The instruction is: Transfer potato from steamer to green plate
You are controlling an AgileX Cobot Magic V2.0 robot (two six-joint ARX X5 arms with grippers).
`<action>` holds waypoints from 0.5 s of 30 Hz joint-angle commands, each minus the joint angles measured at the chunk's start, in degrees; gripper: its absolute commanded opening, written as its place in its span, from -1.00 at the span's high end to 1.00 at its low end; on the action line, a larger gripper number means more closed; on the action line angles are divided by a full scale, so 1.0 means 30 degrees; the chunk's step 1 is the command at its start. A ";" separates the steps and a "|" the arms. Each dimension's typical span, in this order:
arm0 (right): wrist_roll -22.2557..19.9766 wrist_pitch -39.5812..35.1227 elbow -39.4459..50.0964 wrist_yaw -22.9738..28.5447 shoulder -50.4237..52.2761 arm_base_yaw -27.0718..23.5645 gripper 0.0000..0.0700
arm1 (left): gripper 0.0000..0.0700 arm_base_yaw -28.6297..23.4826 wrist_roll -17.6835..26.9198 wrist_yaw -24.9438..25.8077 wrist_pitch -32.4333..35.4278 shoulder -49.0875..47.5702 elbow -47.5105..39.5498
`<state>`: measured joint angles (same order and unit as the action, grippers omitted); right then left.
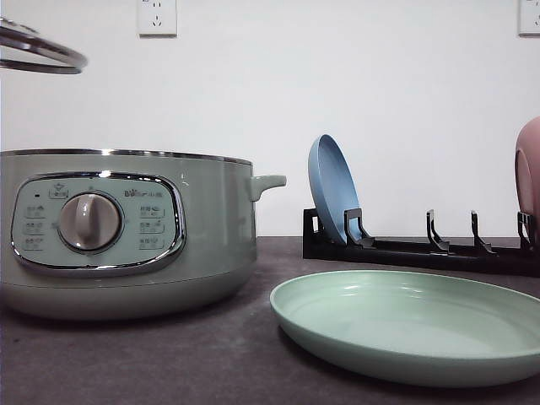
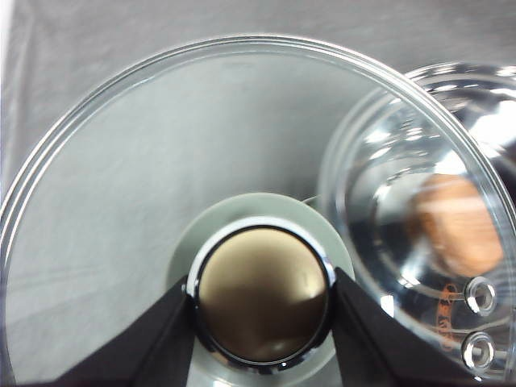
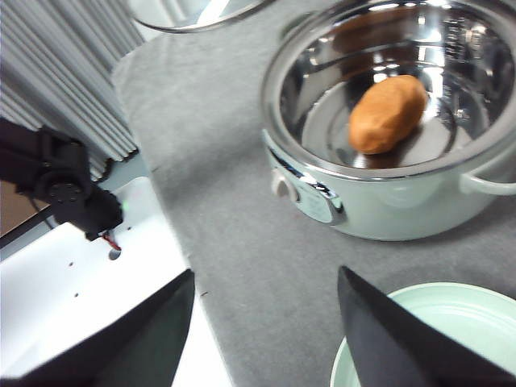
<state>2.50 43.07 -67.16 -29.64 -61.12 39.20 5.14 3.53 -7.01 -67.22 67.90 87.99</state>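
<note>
Left hand [image 2: 262, 298]: clenched on the lid knob [image 2: 262, 294], one dark finger [image 2: 153, 339] pressed against each side. It holds the glass lid [image 2: 121, 201] in the air; the front view shows the lid's rim [image 1: 42, 51] above the steamer [image 1: 126, 236], apart from it.

Steamer: open, standing on the left of the tabletop [image 1: 169, 354]. The potato [image 3: 387, 113] lies on the bottom of its shiny metal bowl, touching no hand.

Right hand [image 3: 266, 322]: released, fingers half open, holding nothing, poised high on the near side of steamer and green plate [image 3: 435, 322].

Green plate [image 1: 413, 325]: flat on the tabletop just right of the steamer, near it but apart.

Surface: grey cloth-like covering. Behind the plate, a black rack [image 1: 422, 249] carries a blue plate [image 1: 333, 190] on edge and a pink dish [image 1: 529, 169] at far right.

Room: white wall with two sockets [image 1: 157, 17].
</note>
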 commanded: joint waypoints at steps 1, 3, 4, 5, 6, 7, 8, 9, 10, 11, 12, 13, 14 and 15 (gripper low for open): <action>0.0457 -0.0067 -0.0393 0.0115 -0.0197 0.0102 -0.01 | 1.00 -0.0233 -0.0051 -0.0036 0.0700 -0.0087 0.0532; 0.0673 -0.0073 -0.0393 0.0122 -0.0204 0.0102 0.00 | 1.00 -0.0476 -0.0051 -0.0036 0.0748 -0.0087 0.0532; 0.0798 -0.0086 -0.0393 0.0184 -0.0214 0.0102 -0.01 | 1.00 -0.0562 -0.0051 -0.0036 0.0774 -0.0087 0.0532; 0.1013 -0.0133 -0.0393 0.0375 -0.0223 0.0102 -0.01 | 1.00 -0.0628 -0.0051 -0.0036 0.0802 -0.0087 0.0532; 0.1237 -0.0247 -0.0393 0.0492 -0.0290 0.0102 -0.01 | 1.00 -0.0691 -0.0051 -0.0036 0.0828 -0.0087 0.0532; 0.1479 -0.0397 -0.0399 0.0549 -0.0386 0.0102 -0.01 | 1.00 -0.0749 -0.0051 -0.0036 0.0844 -0.0087 0.0532; 0.1751 -0.0567 -0.0418 0.0540 -0.0502 0.0102 -0.01 | 1.00 -0.0800 -0.0051 -0.0036 0.0840 -0.0087 0.0532; 0.1968 -0.0735 -0.0486 0.0534 -0.0685 0.0102 -0.02 | 1.00 -0.0854 -0.0047 -0.0036 0.0839 -0.0087 0.0532; 0.2118 -0.0854 -0.0620 0.0532 -0.0920 0.0102 -0.02 | 1.00 -0.0916 -0.0044 -0.0036 0.0839 -0.0087 0.0532; 0.2155 -0.0858 -0.0868 0.0536 -0.1225 0.0102 -0.03 | 1.00 -0.0990 -0.0044 -0.0036 0.0839 -0.0087 0.0532; 0.2165 -0.0822 -0.1250 0.0538 -0.1660 0.0112 -0.04 | 1.00 -0.1065 -0.0044 -0.0036 0.0835 -0.0087 0.0532; 0.2165 -0.0770 -0.1705 0.0537 -0.2158 0.0127 -0.07 | 1.00 -0.1139 -0.0044 -0.0036 0.0830 -0.0087 0.0532; 0.2165 -0.0714 -0.2269 0.0532 -0.2727 0.0142 -0.14 | 1.00 -0.1210 -0.0044 -0.0036 0.0825 -0.0087 0.0532; 0.2161 -0.0623 -0.2904 0.0534 -0.3356 0.0153 -0.18 | 1.00 -0.1274 -0.0044 -0.0036 0.0821 -0.0087 0.0532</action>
<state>8.02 41.63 -73.38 -28.25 -69.24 39.20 1.50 3.53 -7.01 -67.07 67.90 87.99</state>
